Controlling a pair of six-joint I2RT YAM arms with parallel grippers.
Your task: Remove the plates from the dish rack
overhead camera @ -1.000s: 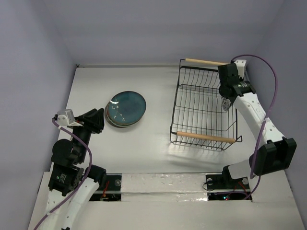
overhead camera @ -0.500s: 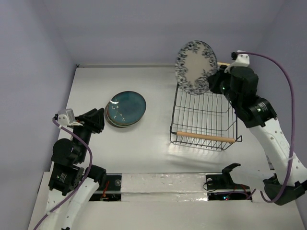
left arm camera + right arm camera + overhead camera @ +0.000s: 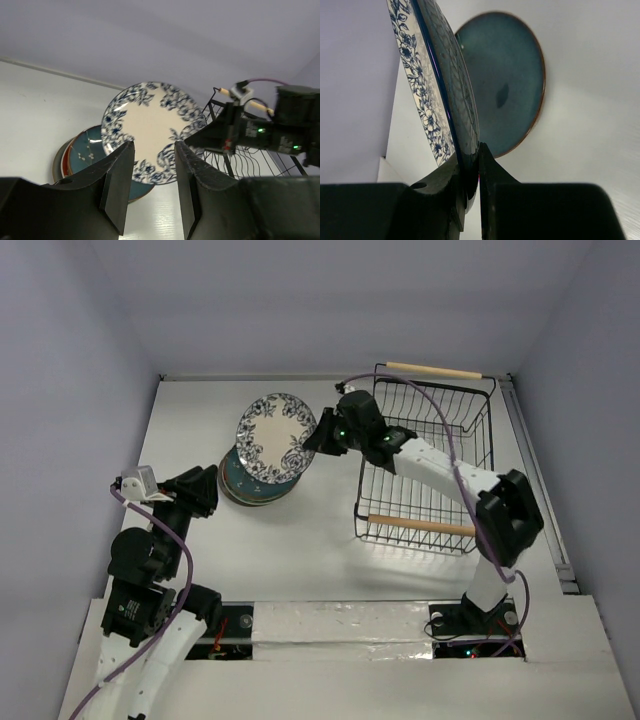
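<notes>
Because it is stiff, glazed ceramic, the white plate with the blue floral rim (image 3: pixel 275 437) will slip and chip easily, so we judge the rim the place to pinch. Our right hand (image 3: pixel 316 436) is clamped on that rim, holding the plate tilted above the stack (image 3: pixel 243 483) on the tabletop (image 3: pixel 300 550), left of the dish rack (image 3: pixel 420 526). Our left hand (image 3: pixel 152 150) stands partly open and empty nearby.

Plate (image 3: pixel 275 437) over stack (image 3: pixel 252 491), dish rack (image 3: pixel 418 525) at right
</notes>
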